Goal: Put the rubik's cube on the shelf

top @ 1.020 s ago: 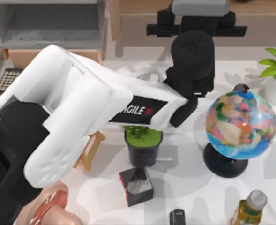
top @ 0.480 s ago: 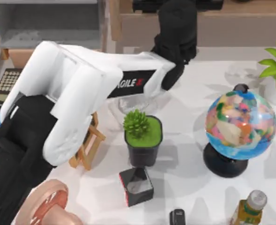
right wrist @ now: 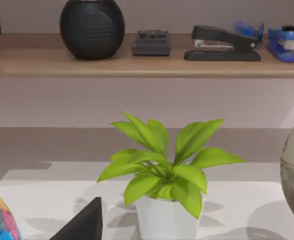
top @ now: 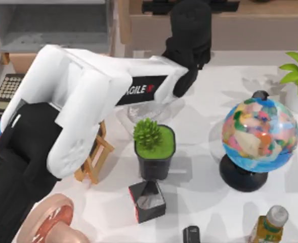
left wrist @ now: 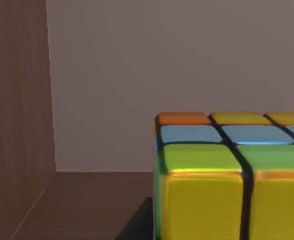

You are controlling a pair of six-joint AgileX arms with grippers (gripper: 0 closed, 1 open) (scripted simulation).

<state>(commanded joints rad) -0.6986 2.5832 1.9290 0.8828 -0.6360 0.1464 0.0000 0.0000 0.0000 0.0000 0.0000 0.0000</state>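
Rubik's cube [left wrist: 226,180] sits square to the shelf [left wrist: 87,200], level; left tool's grip unreadable.

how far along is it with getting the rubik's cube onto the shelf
Done: the reach. In the top view the left arm stretches across the table to the shelf at the far edge. In hand: the left wrist view has the rubik's cube close to the camera, beside a wooden upright and over a wooden board; whether it rests there cannot be told. Left: letting go and pulling back.
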